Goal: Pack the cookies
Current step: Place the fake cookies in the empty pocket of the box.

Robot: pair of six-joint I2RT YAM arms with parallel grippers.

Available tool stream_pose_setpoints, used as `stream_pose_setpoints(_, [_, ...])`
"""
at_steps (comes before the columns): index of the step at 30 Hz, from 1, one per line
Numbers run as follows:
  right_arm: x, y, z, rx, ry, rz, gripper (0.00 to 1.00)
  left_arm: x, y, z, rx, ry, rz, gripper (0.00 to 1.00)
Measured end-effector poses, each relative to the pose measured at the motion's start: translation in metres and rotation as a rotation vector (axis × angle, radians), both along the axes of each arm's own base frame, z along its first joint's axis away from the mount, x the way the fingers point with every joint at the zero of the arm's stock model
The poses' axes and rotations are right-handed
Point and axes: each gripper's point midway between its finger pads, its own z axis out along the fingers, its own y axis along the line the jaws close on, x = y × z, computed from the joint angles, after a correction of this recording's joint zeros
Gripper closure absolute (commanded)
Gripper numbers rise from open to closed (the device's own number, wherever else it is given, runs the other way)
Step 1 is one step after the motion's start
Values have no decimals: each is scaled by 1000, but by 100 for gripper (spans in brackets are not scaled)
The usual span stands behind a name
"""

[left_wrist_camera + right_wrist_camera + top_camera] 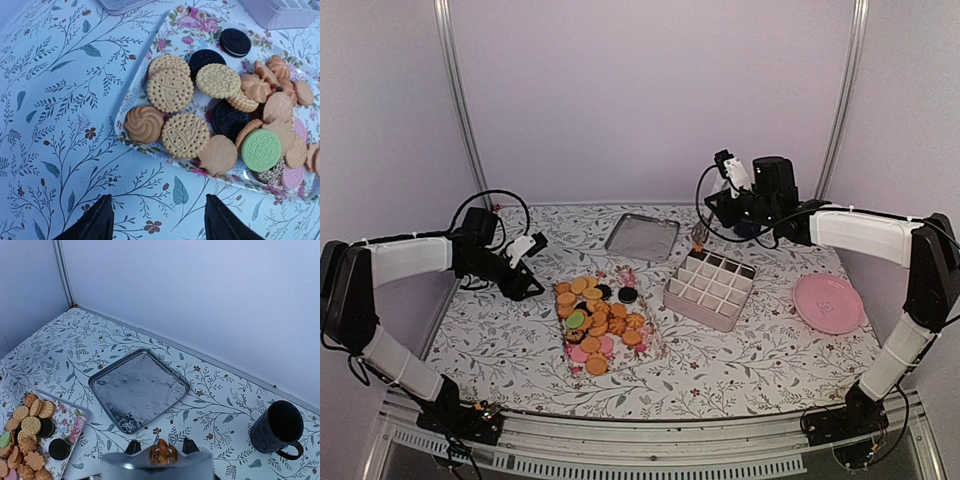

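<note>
- The right gripper [161, 449] is clamped on metal tongs holding a golden cookie [164, 454]; the blurry tongs hide its tips.
- The left gripper [159, 222] has its jaws apart, mostly cut off, just near of the cookies [220, 115].

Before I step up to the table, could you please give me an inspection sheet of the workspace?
Surface: floral tablecloth, lying flat, no spills seen.
Job's things: cookies piled on a floral tray; white divided box to its right, dark cookies in its far row.
Clutter: silver tray, pink plate, dark mug.
Grippers: left gripper open, over the cloth beside the floral tray; right gripper shut on tongs holding a golden cookie by the box's far left corner.
Cables: black cable loops on both arms, none seen among the cookies.
Surroundings: plain pale walls, metal posts; nothing else seen.
</note>
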Motion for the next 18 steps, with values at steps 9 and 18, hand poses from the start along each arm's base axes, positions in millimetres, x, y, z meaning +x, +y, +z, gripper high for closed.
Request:
stream_pose_setpoints(9, [0,0,-1,-2,0,1,75,-1,0,0,1,5,0,37])
stream_pose_setpoints(18, [-14,-7,-16,-23,36,6,75,-2,0,-1,2,12,0,37])
